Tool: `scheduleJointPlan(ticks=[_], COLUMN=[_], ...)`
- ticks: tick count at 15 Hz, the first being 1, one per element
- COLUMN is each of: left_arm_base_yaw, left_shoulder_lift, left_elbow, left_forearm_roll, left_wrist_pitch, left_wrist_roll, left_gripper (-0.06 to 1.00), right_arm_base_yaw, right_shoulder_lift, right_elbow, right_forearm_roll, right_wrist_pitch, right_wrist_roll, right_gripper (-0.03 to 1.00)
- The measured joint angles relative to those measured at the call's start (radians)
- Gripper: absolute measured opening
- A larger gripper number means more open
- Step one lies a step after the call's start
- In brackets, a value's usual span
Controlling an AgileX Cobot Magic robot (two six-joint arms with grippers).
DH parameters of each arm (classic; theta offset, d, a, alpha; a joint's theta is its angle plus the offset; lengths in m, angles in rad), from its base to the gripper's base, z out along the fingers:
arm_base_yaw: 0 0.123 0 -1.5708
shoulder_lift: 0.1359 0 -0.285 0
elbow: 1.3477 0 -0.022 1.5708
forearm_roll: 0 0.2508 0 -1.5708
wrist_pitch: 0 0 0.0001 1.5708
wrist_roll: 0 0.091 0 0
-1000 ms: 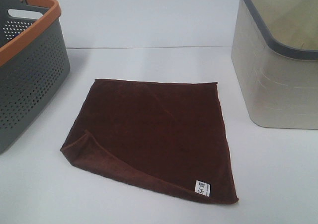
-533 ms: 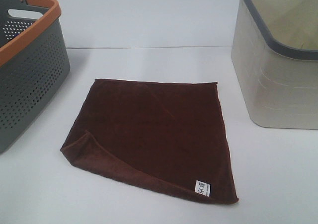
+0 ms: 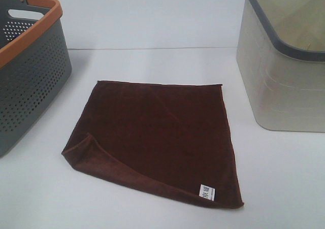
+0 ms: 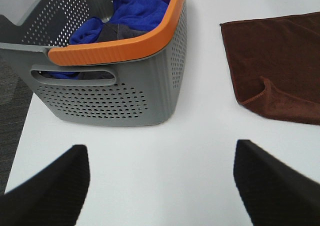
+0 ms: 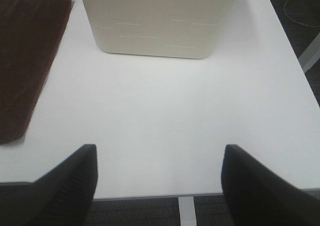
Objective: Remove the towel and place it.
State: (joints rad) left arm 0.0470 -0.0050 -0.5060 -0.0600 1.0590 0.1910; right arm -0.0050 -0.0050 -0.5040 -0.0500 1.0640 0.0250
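Gaping wide, left end effector [image 4: 160, 186], right end effector [image 5: 157, 186], both empty

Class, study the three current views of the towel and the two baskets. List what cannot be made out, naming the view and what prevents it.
- Label on the towel: print too small to read, high view.
- Beige basket: its bottom is hidden by its own wall and the frame edge, high view.
- Grey basket: blue cloths partly hidden by the orange rim, left wrist view.
- Towel underside: hidden.
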Motion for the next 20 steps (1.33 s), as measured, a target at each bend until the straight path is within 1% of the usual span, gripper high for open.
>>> scheduleJointPlan(ticks=[1, 2, 6, 20], left_arm_base_yaw=[-0.003, -0.012, -0.03, -0.03], left_shoulder_lift=[0.0, 0.0, 0.0, 0.0], left_elbow=[0.0, 0.0, 0.0, 0.0], left_forearm_roll=[0.0, 0.0, -0.009, -0.011], left_wrist_pitch=[0.0, 0.0, 0.0, 0.0], left_wrist_roll=[0.0, 0.0, -0.005, -0.008], left_gripper=[0.76, 0.76, 0.76, 0.76], right_arm_base_yaw=[-0.054, -0.061, -0.061, -0.061], right_shoulder_lift=[0.0, 0.0, 0.0, 0.0], right_elbow=[0.0, 0.0, 0.0, 0.0], right_forearm_roll=[0.0, 0.0, 0.0, 0.0], right_wrist_pitch=[0.0, 0.0, 0.0, 0.0], right_wrist_roll=[0.001, 0.001, 0.001, 0.001], right_gripper=[0.61, 0.61, 0.61, 0.6])
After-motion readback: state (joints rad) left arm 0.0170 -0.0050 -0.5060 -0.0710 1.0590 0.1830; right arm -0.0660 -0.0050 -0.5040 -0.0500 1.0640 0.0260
